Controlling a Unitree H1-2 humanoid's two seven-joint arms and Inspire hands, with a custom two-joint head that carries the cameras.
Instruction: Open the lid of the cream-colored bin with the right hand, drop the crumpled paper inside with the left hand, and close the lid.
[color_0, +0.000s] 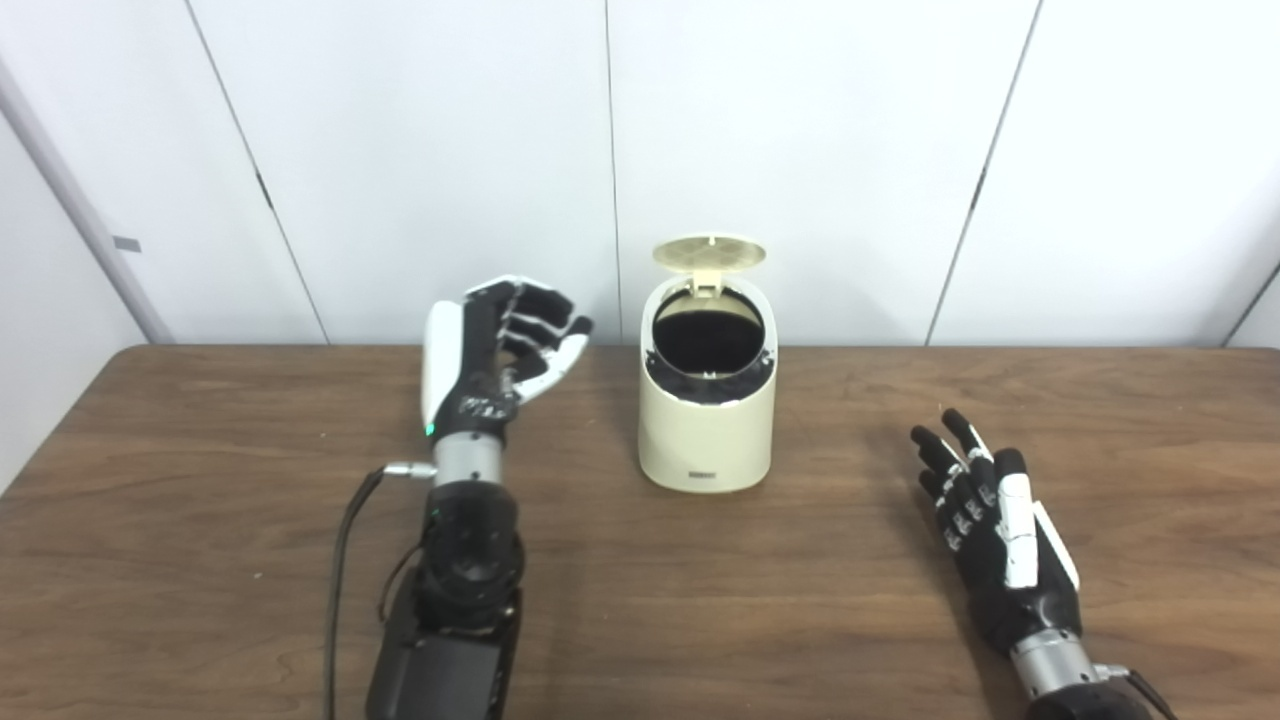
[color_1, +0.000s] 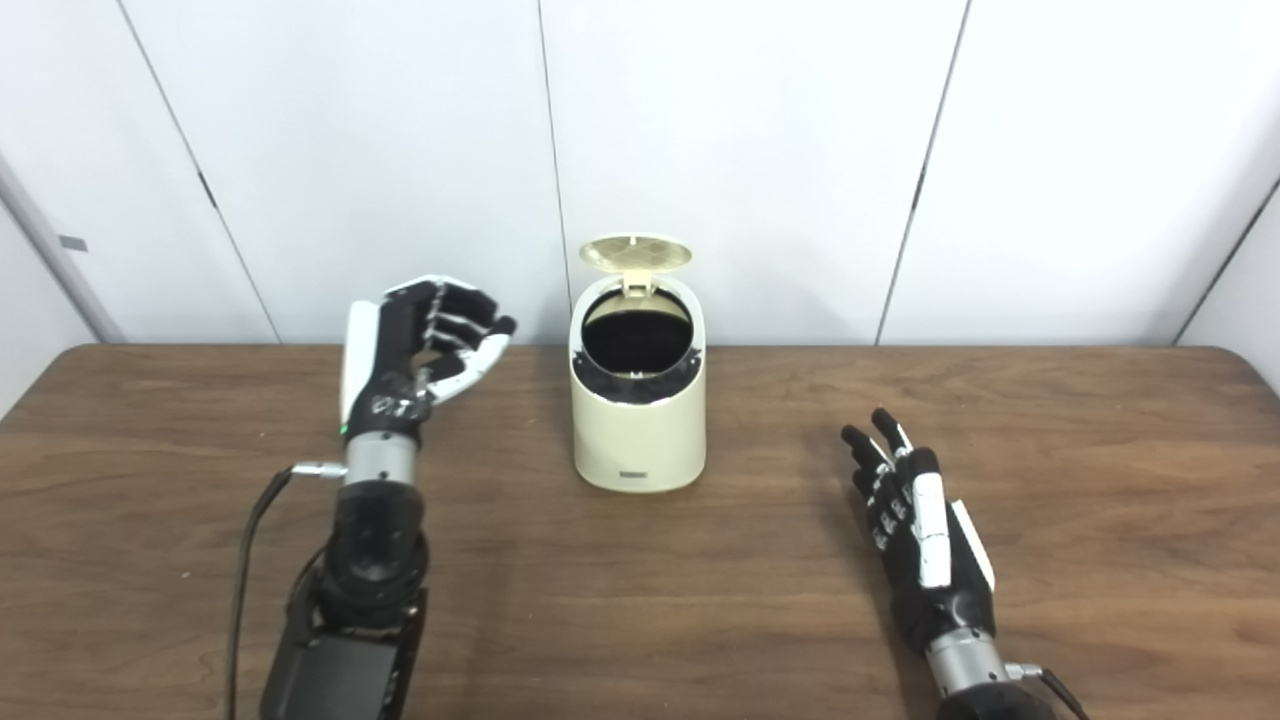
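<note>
The cream-colored bin (color_0: 706, 435) stands upright at the middle of the wooden table (color_0: 200, 520). Its round lid (color_0: 709, 252) is tipped up at the back, and the dark opening (color_0: 708, 343) shows. No crumpled paper is in view. My left hand (color_0: 500, 350) is raised left of the bin at rim height, apart from it. Its fingers are loosely curled with the thumb apart, holding nothing. My right hand (color_0: 985, 520) lies low over the table to the bin's right, well clear of it, fingers stretched out and empty.
White wall panels (color_0: 800, 150) rise right behind the table's far edge, close behind the bin. A black cable (color_0: 340, 560) runs along my left forearm down to the near edge.
</note>
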